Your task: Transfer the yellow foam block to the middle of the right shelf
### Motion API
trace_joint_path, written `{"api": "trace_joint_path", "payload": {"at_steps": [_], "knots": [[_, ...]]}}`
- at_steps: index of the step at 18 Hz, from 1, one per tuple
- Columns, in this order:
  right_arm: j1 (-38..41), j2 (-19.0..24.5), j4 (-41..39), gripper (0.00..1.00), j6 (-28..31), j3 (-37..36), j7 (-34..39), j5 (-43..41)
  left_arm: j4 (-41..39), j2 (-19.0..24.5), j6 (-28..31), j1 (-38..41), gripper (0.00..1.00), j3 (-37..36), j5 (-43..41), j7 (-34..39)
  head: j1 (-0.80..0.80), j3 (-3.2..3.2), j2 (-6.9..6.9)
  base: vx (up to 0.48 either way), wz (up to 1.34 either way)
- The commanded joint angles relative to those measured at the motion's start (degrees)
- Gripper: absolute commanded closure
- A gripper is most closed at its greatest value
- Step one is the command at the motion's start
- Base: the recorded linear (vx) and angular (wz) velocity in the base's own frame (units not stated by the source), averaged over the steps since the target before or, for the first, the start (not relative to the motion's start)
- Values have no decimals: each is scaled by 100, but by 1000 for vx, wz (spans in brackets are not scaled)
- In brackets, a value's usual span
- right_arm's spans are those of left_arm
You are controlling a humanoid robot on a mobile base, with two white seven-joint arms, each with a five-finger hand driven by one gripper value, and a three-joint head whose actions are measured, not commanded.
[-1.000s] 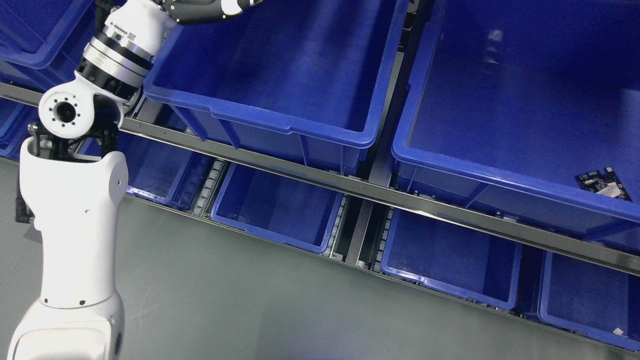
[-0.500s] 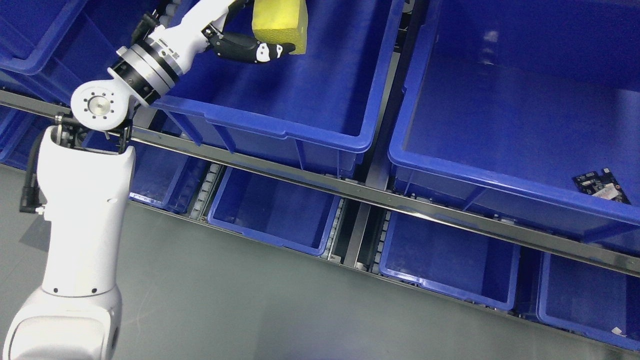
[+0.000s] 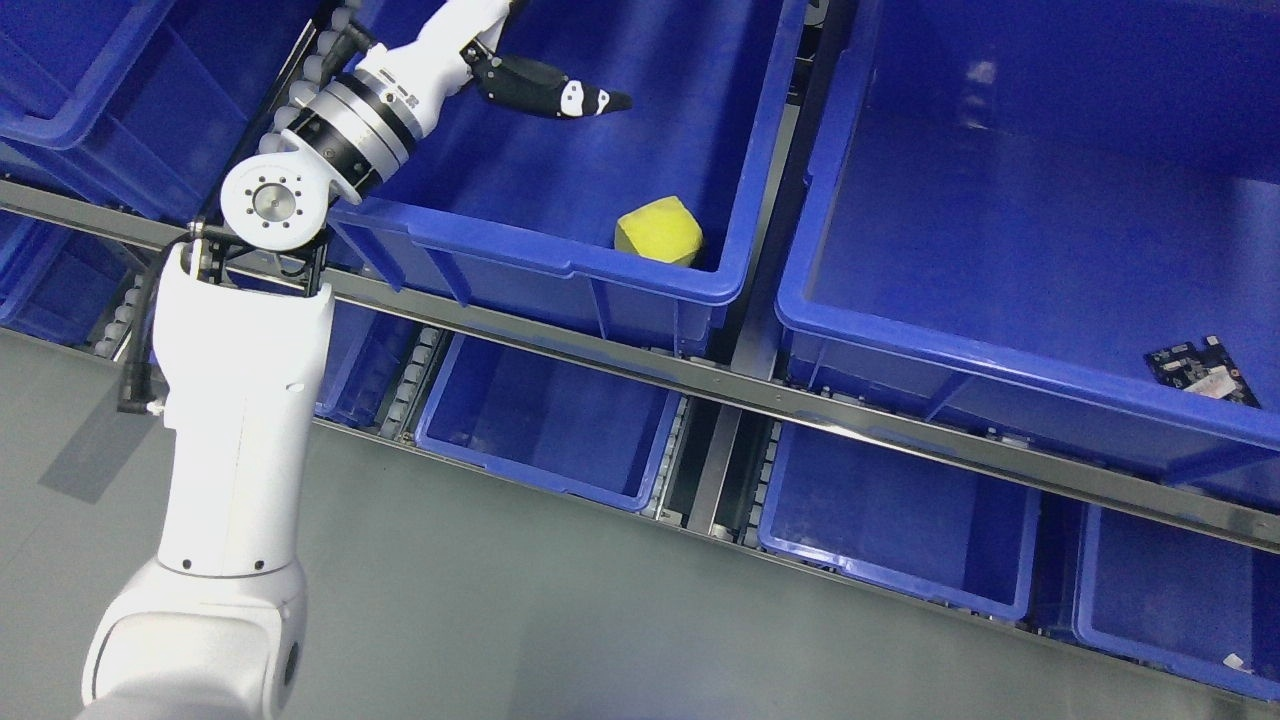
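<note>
The yellow foam block (image 3: 659, 231) lies loose in the near right corner of a large blue bin (image 3: 560, 262) on the middle shelf level. My left hand (image 3: 560, 92) hovers above the bin's interior, up and to the left of the block, open with a black finger (image 3: 590, 100) stretched out and nothing in it. Most of the hand is cut off by the top edge of the picture. The white left arm (image 3: 240, 400) rises from the lower left to it.
A second large blue bin (image 3: 1000, 345) stands to the right with a small circuit board (image 3: 1203, 370) in its near right corner. A metal shelf rail (image 3: 760, 395) runs across below both. Smaller blue bins (image 3: 545, 420) sit on the lower level above grey floor.
Half a second ago my left hand held the yellow block high over the bin. It has let go, and the block now lies in the bin's near right corner. The arm shifted right.
</note>
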Motion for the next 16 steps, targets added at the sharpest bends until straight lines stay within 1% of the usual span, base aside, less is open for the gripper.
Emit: {"api": "trace_joint_path", "payload": {"at_steps": [1,2,3,5,6,10,13,16], "knots": [[9,-100,-100,0,4,0,3,18,31,-329,37,61,0,511,1759,1738,0,0,0,0,0],[9,-100,-100,0,4,0,3,18,-13,-329,72,166,0,520,1823,2223,0,0,0,0,0],[9,-100,-100,0,4,0,3,18,-91,-329,168,314,0,520,1832,2489,0,0,0,0,0],[9,-100,-100,0,4,0,3,18,-477,-329,807,692,0,520,2016,2509,0,0,0,0,0],[9,-100,-100,0,4,0,3,18,-575,-329,976,764,0,520,2200,2509,0,0,0,0,0],[9,-100,-100,0,4,0,3,18,-637,-329,1083,791,0,485,2368,2509,0,0,0,0,0],[9,-100,-100,0,4,0,3,18,-699,-329,1399,791,0,433,2728,2509,0,0,0,0,0],[9,-100,-100,0,4,-8,3,18,-707,-329,1417,791,0,441,2738,2509,0,0,0,0,0]]}}
